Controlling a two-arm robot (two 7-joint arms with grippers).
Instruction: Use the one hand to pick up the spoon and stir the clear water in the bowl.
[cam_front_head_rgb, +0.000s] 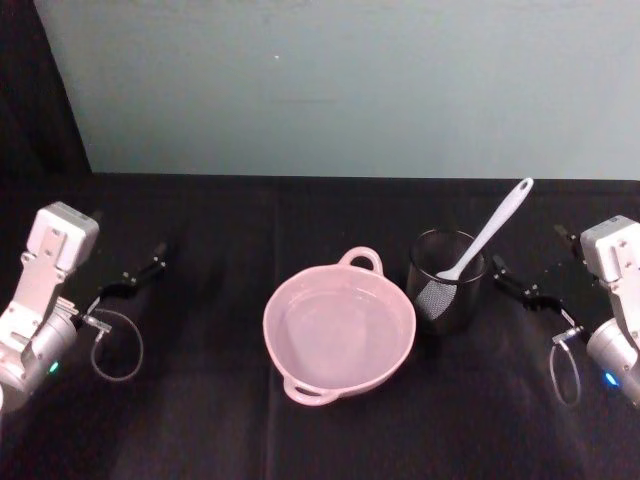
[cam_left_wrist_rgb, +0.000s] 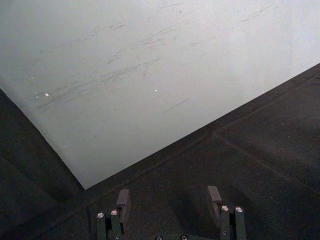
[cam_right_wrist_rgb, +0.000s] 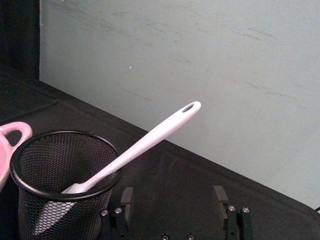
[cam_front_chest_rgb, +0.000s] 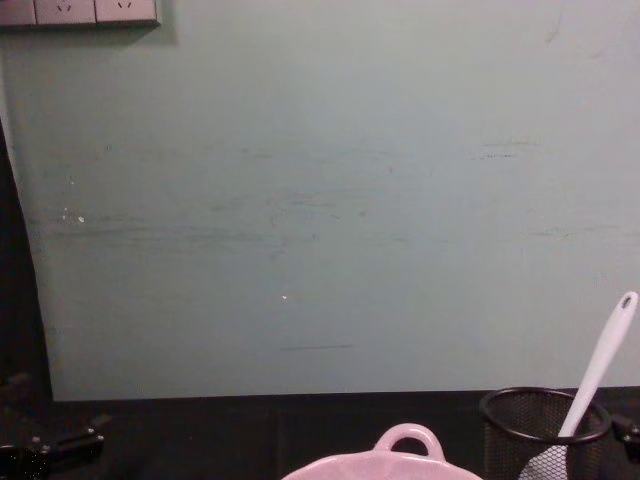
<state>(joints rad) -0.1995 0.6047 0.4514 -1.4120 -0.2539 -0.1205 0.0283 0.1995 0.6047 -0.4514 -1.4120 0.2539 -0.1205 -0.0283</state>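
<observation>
On the desk (cam_front_head_rgb: 200, 430), matte black cloth is covering everything, and a scuffed pale teal wall (cam_front_head_rgb: 350, 80) is standing behind. The glossy pink round bowl (cam_front_head_rgb: 268, 335) is sitting mid-desk. Just beside it, toward the right edge, a black wire-mesh cup (cam_front_head_rgb: 450, 315) is holding the slim white plastic spoon (cam_front_head_rgb: 490, 232), which is leaning handle-up. The left gripper (cam_left_wrist_rgb: 169, 197) near the left edge and the right gripper (cam_right_wrist_rgb: 173, 195) near the cup are both hanging with jaws wide apart, gripping nothing.
</observation>
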